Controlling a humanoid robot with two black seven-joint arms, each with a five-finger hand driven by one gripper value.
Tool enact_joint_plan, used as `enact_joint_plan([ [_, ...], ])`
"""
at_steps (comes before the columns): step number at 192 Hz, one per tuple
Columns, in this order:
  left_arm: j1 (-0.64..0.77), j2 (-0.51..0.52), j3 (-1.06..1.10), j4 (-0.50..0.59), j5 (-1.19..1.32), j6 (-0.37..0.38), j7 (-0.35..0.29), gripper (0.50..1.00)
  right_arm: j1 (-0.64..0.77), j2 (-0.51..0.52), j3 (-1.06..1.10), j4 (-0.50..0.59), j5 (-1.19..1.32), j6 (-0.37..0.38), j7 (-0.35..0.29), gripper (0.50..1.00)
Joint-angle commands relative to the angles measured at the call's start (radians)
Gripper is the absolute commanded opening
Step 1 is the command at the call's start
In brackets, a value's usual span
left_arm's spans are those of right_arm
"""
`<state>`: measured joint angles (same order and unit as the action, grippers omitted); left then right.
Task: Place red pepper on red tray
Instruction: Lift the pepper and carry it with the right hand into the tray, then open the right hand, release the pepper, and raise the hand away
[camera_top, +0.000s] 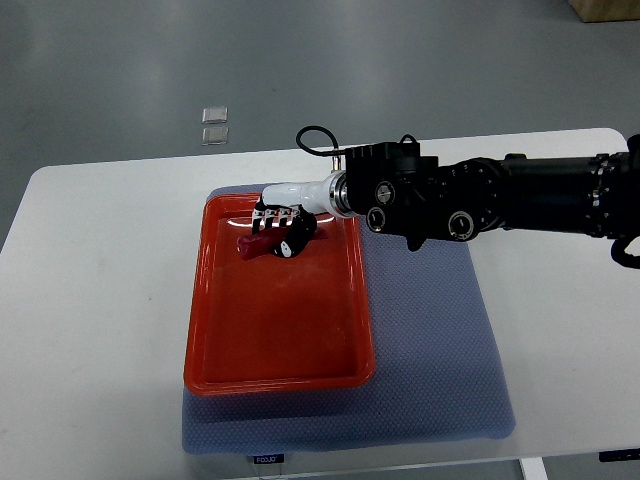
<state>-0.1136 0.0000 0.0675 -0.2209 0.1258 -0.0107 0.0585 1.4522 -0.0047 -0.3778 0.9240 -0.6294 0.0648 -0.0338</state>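
Your right hand (278, 222) reaches in from the right edge, its black arm crossing the blue mat (430, 340), and sits over the far end of the red tray (275, 382). Its fingers (268, 213) are curled around the red pepper (252, 243), gripping it; the pepper's dark red end pokes out to the left of the hand, inside the tray's rim. You cannot tell whether the pepper touches the tray floor. The rest of the tray shows only bare red floor. The tray lies partly on the mat, on the white table (90, 300).
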Motion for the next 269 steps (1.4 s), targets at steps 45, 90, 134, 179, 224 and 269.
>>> enact_joint_plan([
  [45,0.0,0.0,-0.002,0.0,0.0,0.0,0.0,1.0,-0.101,0.005,0.0,-0.066,-0.003,-0.056,0.0,0.5],
  [90,0.0,0.0,0.0,0.0,0.0,0.0,0.0,1.0,-0.125,0.005,0.005,-0.07,-0.001,-0.091,0.003,0.5],
  [134,0.0,0.0,-0.002,-0.002,0.0,0.0,0.0,1.0,-0.164,0.005,0.005,-0.085,-0.004,-0.112,0.008,0.5],
  [179,0.0,0.0,-0.002,0.0,0.0,0.0,0.0,1.0,-0.188,0.005,0.007,-0.089,-0.01,-0.134,0.011,0.504],
  [224,0.0,0.0,0.0,0.0,0.0,0.0,0.0,1.0,-0.187,0.005,0.008,-0.088,-0.003,-0.135,0.011,0.656],
  [269,0.0,0.0,-0.002,0.0,0.0,0.0,0.0,1.0,-0.181,0.005,0.011,-0.088,-0.001,-0.137,0.011,0.725],
])
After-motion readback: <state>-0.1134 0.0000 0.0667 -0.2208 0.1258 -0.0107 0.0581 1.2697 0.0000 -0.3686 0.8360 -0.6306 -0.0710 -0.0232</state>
